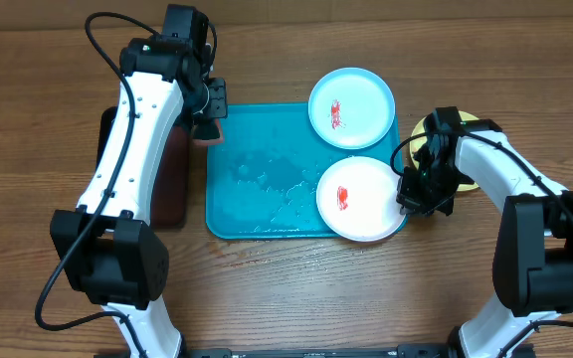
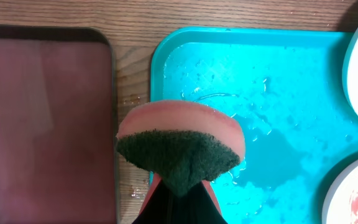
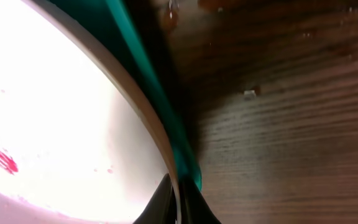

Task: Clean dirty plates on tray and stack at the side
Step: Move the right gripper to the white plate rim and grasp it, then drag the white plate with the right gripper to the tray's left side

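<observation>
Left wrist — coarse domed sponge (image 2: 179, 146); right wrist — white plate (image 1: 368, 211) pinched.

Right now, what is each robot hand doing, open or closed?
Left hand: closed, holding the sponge.
Right hand: closed on the white plate rim.

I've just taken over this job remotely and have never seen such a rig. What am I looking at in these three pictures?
Two robot arms work at a wooden table. The wide picture looks down from above; the other two come from a camera on each wrist. The left gripper holds a pink sponge with a green scrub face above the wet turquoise tray. On the tray lie a cyan plate and a white plate, both smeared red. The right gripper pinches the white plate's rim. A yellow-green plate sits beside the tray, mostly hidden by the right arm. A dark tray lies to the left.
</observation>
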Robot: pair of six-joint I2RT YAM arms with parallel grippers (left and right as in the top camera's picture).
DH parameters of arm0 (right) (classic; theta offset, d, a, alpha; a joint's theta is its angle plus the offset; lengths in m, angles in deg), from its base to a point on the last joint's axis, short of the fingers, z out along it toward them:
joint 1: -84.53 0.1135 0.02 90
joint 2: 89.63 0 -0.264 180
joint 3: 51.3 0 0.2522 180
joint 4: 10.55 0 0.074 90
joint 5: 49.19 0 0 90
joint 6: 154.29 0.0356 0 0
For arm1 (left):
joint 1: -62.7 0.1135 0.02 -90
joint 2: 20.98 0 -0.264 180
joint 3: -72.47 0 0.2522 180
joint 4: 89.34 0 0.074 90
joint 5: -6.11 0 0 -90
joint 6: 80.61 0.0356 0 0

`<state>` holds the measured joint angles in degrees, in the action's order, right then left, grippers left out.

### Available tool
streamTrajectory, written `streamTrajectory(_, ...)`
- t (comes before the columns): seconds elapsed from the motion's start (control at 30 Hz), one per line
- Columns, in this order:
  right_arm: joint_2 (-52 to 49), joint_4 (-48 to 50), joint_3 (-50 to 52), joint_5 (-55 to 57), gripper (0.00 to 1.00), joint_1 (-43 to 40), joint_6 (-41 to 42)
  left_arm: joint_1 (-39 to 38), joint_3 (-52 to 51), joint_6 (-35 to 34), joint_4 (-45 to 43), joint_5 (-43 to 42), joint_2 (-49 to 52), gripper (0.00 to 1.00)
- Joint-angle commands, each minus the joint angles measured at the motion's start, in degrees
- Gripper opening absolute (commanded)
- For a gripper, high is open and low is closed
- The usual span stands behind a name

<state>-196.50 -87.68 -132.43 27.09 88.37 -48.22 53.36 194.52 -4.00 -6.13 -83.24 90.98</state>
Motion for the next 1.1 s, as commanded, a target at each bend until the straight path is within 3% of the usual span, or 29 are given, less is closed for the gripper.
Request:
streamTrajectory(0.0, 0.4, -1.1, -1.0, 0.8, 0.04, 0.7, -1.4, -0.1, -0.2, -0.4, -0.1, -0.7, 0.0, 0.04)
streamTrajectory(0.3, 0.7, -2.1, -6.4, -1.0, 0.04, 7.7, -1.2, -0.1, -0.2, -0.3, -0.3, -0.7, 0.0, 0.04)
streamTrajectory(0.5, 0.7, 9.5, -6.7, -1.6, 0.04, 18.3, 3.4, -0.1, -0.2, -0.4, -0.3, -0.7, 0.0, 0.04)
streamTrajectory(0.7, 0.1, 21.2, -6.7, 8.0, 0.04, 26.8, 16.1, -0.1, -0.2, -0.4, 0.0, -1.5, 0.0, 0.05)
streamTrajectory(1.07, -4.6, 26.9, -6.7, 8.9, 0.04, 30.0, 20.0, -0.9, -0.2, -0.4, 0.4, -1.8, 0.0, 0.04)
